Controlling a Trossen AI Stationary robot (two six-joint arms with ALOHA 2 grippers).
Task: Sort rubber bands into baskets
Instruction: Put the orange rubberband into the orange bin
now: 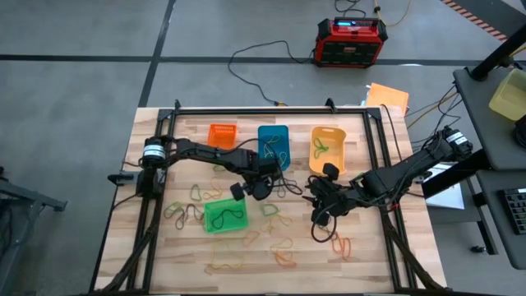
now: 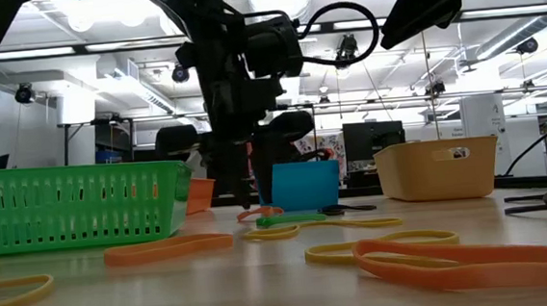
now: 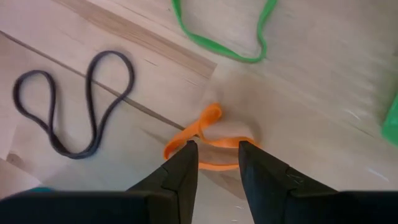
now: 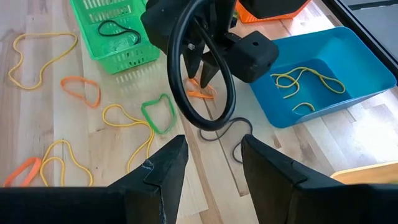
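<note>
Left gripper fingers are spread a little, tips down at the table, straddling a twisted orange rubber band; the band lies flat on the wood, not pinched. In the high view that gripper sits mid-table, just right of the green basket's far corner and near of the blue basket.

Left to right across the table:
- loose rubber bands scattered on the wood left of the green basket, green and dark
- green basket toward the near side, one dark band inside
- orange basket at the far edge
- blue basket next to it, yellow bands inside
- dark band and green band on the wood close to the left gripper
- yellow-orange basket at far right of the row, a green band in it
- right gripper near of that basket, fingers parted, nothing between them, held above the table
- more orange and yellow bands on the near-right wood.
</note>
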